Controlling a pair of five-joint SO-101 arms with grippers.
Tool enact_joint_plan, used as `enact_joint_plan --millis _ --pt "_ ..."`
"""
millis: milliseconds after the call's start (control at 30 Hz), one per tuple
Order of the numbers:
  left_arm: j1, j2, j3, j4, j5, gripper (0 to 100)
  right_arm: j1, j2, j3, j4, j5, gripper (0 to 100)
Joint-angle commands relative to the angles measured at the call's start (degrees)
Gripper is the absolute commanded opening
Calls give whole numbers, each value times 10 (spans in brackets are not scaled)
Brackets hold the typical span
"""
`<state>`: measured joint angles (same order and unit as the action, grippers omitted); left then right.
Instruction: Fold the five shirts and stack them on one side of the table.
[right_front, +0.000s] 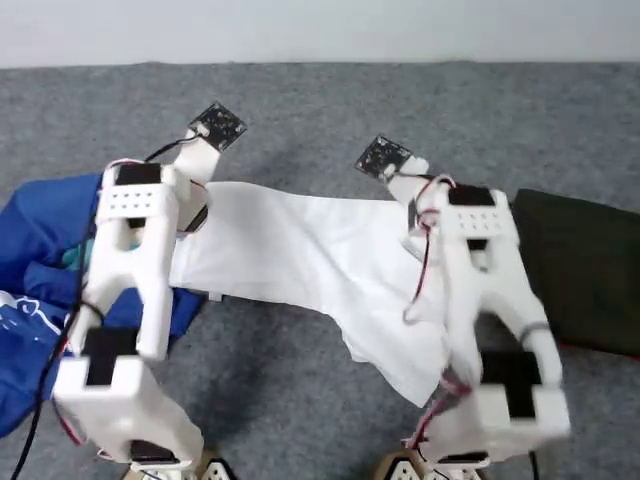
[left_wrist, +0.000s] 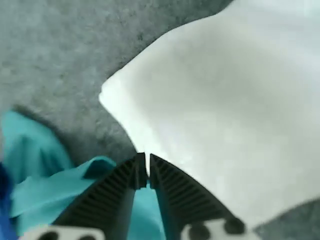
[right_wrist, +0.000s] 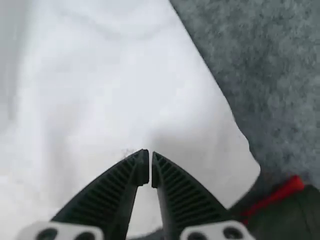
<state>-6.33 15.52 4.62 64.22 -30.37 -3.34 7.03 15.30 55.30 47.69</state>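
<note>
Left gripper (left_wrist: 143, 167) and right gripper (right_wrist: 150, 162), both closed, have their tips at the white shirt (right_front: 300, 250) spread mid-table, the left's at its left end edge, the right's over the cloth in from a corner; a straightening out flat looks in hand, not yet a fold.

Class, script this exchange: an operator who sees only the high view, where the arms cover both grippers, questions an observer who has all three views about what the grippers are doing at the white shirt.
Operator: Is the left gripper open or shut?
Observer: Shut, with its tips at the edge of the white shirt.
Operator: And the right gripper?
Observer: Shut as well, its tips over the white shirt, a little in from a corner. I cannot tell whether it pinches cloth.
</note>
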Motion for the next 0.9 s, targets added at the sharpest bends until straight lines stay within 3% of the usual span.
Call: enact_joint_plan --millis 0,233,400,867 --pt "4 68 -74 1 21 15 18 109 -119 -12 -30 13" --pt "1 212 -217 112 20 15 50 284 -312 -7 -31 13" --pt "-14 272 -294 157 20 15 61 360 -450 54 -31 13" --pt "6 165 -312 197 24 15 30 306 -601 301 -39 17"
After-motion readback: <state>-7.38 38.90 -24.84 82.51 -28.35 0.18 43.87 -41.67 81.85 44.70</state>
